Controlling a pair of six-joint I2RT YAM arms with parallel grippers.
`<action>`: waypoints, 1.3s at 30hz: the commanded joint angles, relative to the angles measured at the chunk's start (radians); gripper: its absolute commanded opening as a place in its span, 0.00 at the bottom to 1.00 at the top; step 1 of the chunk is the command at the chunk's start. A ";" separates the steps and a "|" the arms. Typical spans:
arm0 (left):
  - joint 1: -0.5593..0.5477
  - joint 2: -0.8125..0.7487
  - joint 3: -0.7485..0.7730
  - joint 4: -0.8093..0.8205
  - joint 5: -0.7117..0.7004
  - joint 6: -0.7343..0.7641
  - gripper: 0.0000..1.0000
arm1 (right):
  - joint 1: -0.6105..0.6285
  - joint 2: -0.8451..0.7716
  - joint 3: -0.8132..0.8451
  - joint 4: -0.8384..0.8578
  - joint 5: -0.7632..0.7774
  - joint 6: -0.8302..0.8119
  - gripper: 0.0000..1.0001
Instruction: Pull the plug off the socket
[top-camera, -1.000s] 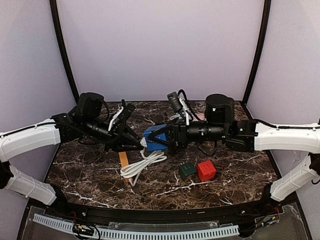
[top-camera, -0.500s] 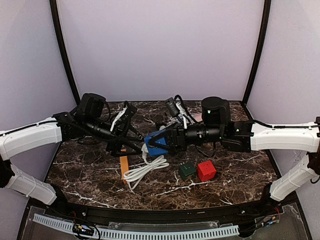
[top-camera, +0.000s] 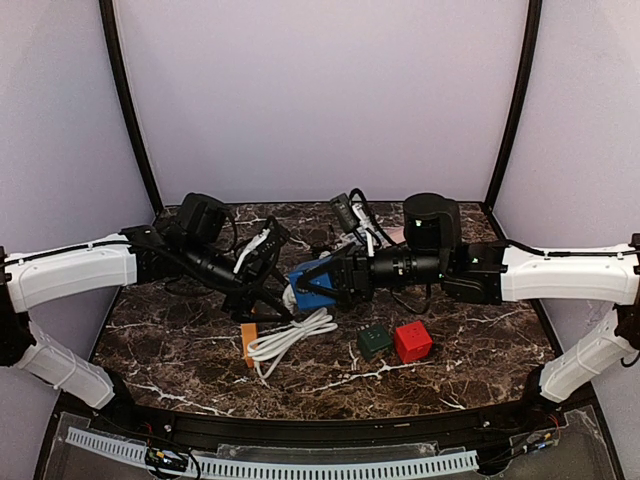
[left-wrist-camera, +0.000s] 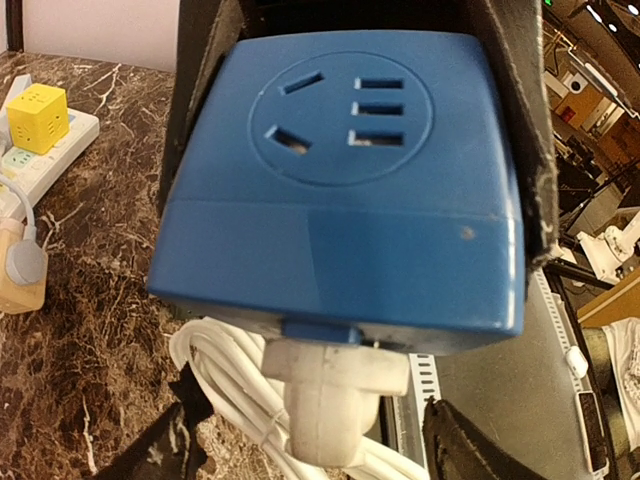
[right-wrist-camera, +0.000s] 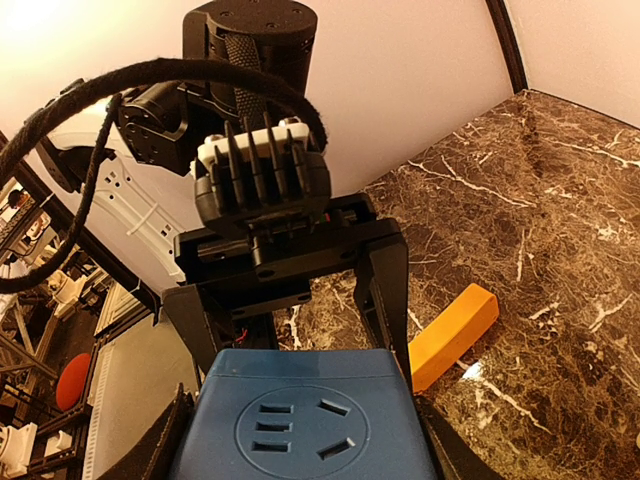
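Right gripper (right-wrist-camera: 300, 430) clamps the blue socket cube (top-camera: 312, 283) above mid-table. The white plug (left-wrist-camera: 333, 395) sits in its left side, inside the wide-open, empty left gripper (left-wrist-camera: 315, 452). Closing too low could pinch only the cable (top-camera: 290, 340) and slip.

There was one blue socket cube (top-camera: 312, 283), one white plug (left-wrist-camera: 330, 400) and one coiled white cable (top-camera: 288, 337). One orange block (top-camera: 248, 345) lay left of the cable. Two small cubes sat to the right: one green cube (top-camera: 374, 342), one red cube (top-camera: 412, 341).
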 joint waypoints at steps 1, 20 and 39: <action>-0.009 0.011 0.030 -0.014 0.012 -0.009 0.68 | 0.009 -0.009 0.021 0.121 -0.005 -0.006 0.00; -0.010 0.008 0.025 0.016 0.020 -0.032 0.01 | -0.012 -0.036 -0.017 0.081 0.035 0.017 0.00; 0.011 -0.003 0.027 0.000 0.044 -0.013 0.01 | -0.040 -0.022 -0.050 0.212 -0.266 0.010 0.00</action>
